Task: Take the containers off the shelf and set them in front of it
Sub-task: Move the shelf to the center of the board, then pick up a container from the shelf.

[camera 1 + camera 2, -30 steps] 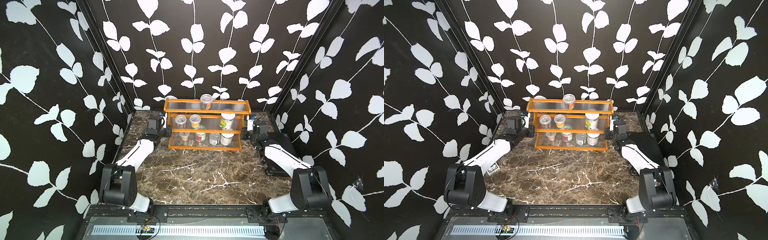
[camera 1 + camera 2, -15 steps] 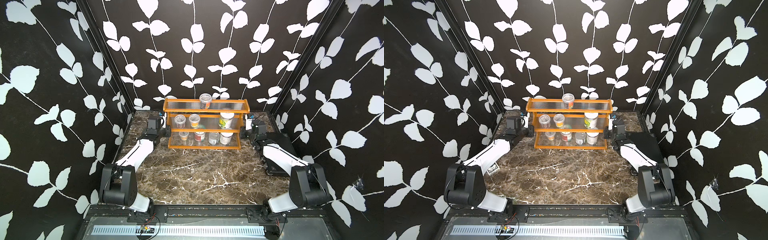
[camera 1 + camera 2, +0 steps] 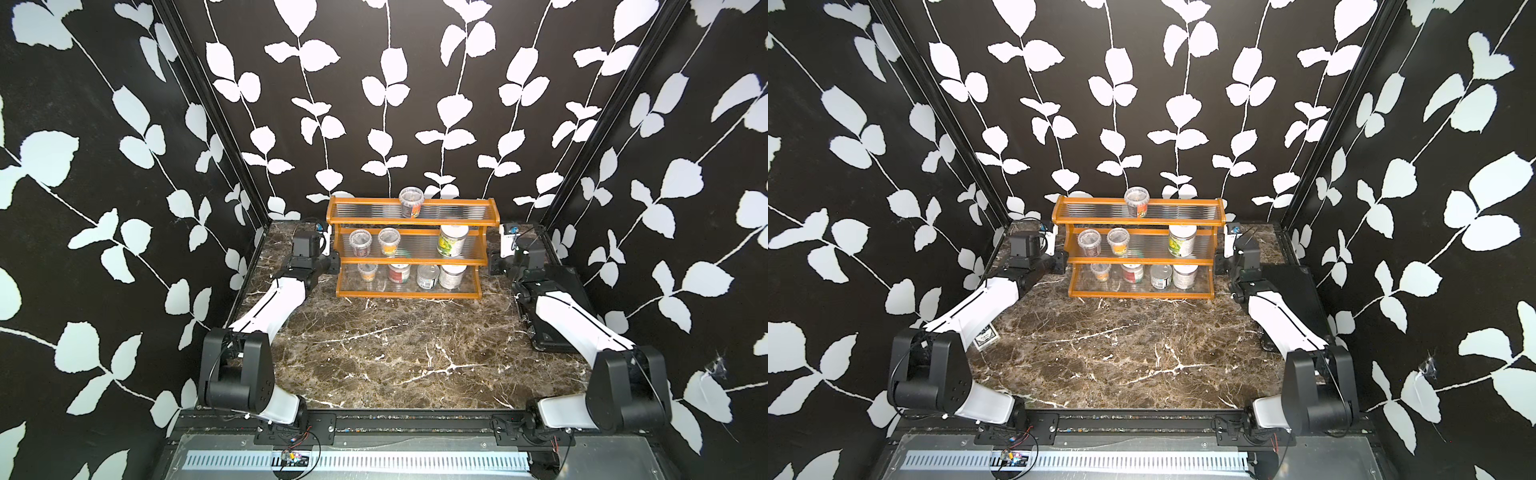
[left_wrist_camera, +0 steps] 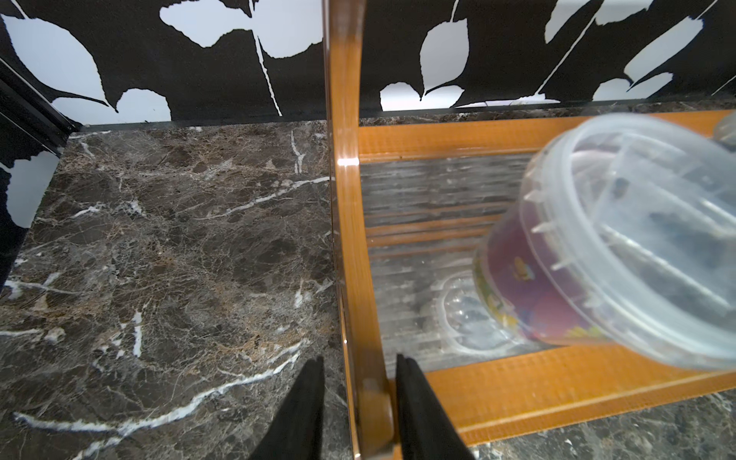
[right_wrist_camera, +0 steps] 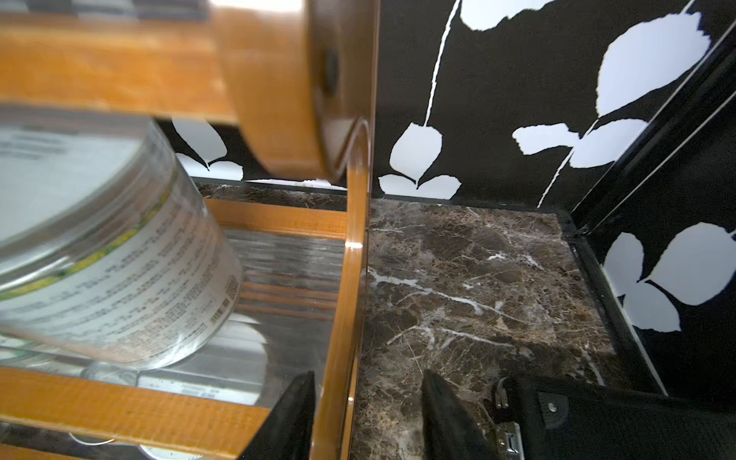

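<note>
The shelf (image 3: 411, 295) stands at the back of the marble table, seen in both top views, with containers on all three tiers. A clear cup (image 3: 411, 202) is on top. Two clear cups (image 3: 360, 243) and a white-lidded jar (image 3: 452, 241) share the middle. A small cup (image 3: 367, 272), two cans (image 3: 428, 276) and a jar (image 3: 453, 275) fill the bottom. My left gripper (image 4: 358, 358) is open astride the shelf's left side panel (image 4: 346, 199), near a clear cup (image 4: 617, 239). My right gripper (image 5: 367, 374) is open astride the right side panel (image 5: 354, 259), beside the jar (image 5: 99, 247).
A flat black case (image 3: 561, 299) lies on the table under my right arm. A small black-and-white card box (image 3: 985, 337) lies beside my left arm. The marble table (image 3: 395, 353) stretches in front of the shelf. Patterned walls close in on three sides.
Both grippers' jaws have parted from the shelf's side panels. The shelf has shifted very slightly toward the back wall. The containers stay in place.
</note>
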### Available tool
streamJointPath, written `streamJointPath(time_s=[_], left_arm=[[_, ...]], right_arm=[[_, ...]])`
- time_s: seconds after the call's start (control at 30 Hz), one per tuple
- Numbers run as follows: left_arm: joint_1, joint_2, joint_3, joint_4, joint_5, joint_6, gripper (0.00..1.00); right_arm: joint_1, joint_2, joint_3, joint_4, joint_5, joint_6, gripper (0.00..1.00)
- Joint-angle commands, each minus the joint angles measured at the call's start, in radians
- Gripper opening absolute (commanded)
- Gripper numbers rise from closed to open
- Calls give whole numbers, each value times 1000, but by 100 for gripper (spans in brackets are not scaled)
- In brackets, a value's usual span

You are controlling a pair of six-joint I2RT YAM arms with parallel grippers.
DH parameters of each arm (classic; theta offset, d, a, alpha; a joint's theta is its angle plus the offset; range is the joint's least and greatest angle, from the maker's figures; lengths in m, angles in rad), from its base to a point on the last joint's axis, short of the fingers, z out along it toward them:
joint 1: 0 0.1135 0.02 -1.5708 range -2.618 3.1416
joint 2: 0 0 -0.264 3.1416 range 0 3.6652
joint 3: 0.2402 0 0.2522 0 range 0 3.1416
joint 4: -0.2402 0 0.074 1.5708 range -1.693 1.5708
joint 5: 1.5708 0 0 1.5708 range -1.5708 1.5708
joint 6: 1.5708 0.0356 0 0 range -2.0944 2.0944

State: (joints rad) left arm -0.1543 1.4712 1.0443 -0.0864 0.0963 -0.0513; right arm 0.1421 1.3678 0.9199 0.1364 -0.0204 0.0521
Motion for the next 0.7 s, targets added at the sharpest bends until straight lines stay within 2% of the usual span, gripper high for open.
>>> streamJointPath(time_s=[0.0, 0.3, 0.5, 0.67], left_arm=[[7, -85, 37, -53, -7, 30, 36], [7, -260, 37, -214, 25, 36, 44], [8, -356, 54, -283, 162, 69, 65], [7, -410, 7, -161, 396, 62, 87]], right_arm=[[-14, -67, -30, -64, -44, -23, 55], [-24, -228, -8, -253, -254, -82, 77], [-25, -277, 62, -356, -437, -69, 100], [8, -267, 159, -414, -503, -55, 100]])
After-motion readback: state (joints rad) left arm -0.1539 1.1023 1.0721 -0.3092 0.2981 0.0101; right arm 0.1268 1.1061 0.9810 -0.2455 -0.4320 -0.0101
